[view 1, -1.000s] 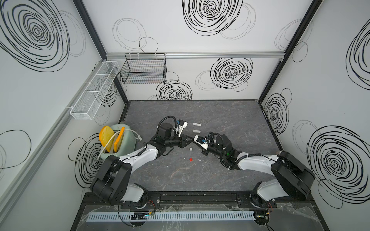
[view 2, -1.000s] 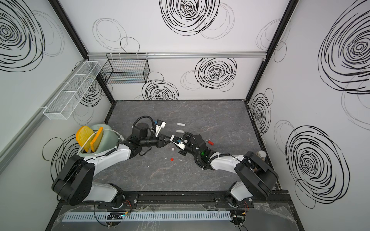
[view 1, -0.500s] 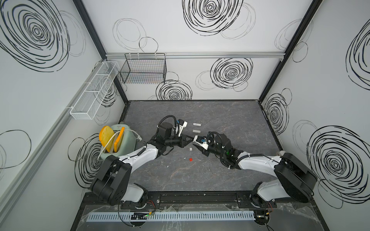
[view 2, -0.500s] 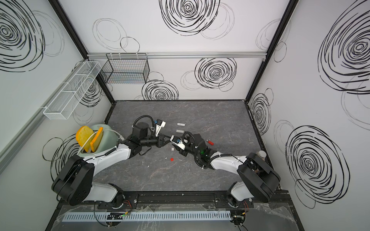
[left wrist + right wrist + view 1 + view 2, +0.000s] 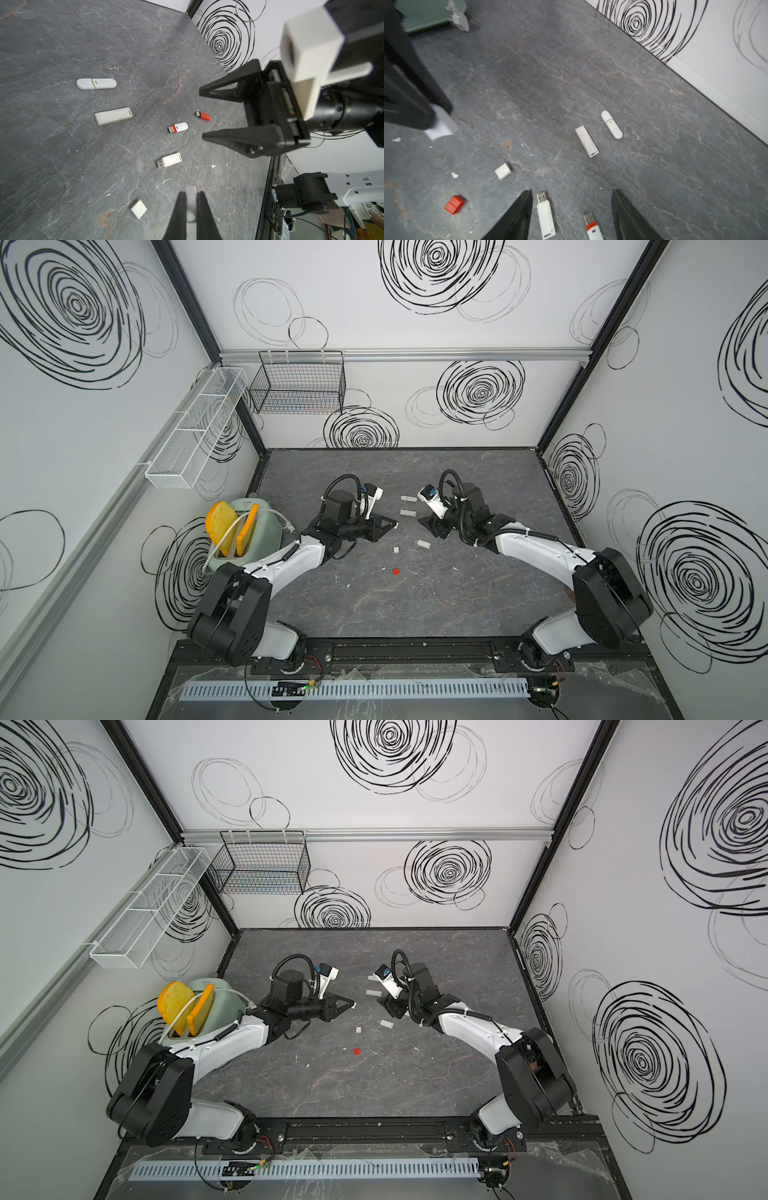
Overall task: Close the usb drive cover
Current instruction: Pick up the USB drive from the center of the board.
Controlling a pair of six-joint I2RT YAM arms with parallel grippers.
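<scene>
Claws apart over the grey stone table (image 5: 415, 614), as I watch from my remote desk: my left claw (image 5: 191, 193) is pinched tight on a white cap (image 5: 441, 126), while my right claw (image 5: 571, 193) hangs with fingers spread wide, holding nothing. Nearest the arms' base rail (image 5: 415, 651) lies a loose red cap (image 5: 454, 204), then a square white cap (image 5: 503, 170). In the right wrist view two uncapped drives show between that claw's fingers, lying on the table with plugs bare: a white drive (image 5: 546, 216) and a red-and-white drive (image 5: 592, 226), side by side, not touching. Farther back lie a closed white stick (image 5: 586, 141) and a rounded drive with a green band (image 5: 611, 124), near each other. Both rest well short of the back wall (image 5: 415, 414).
</scene>
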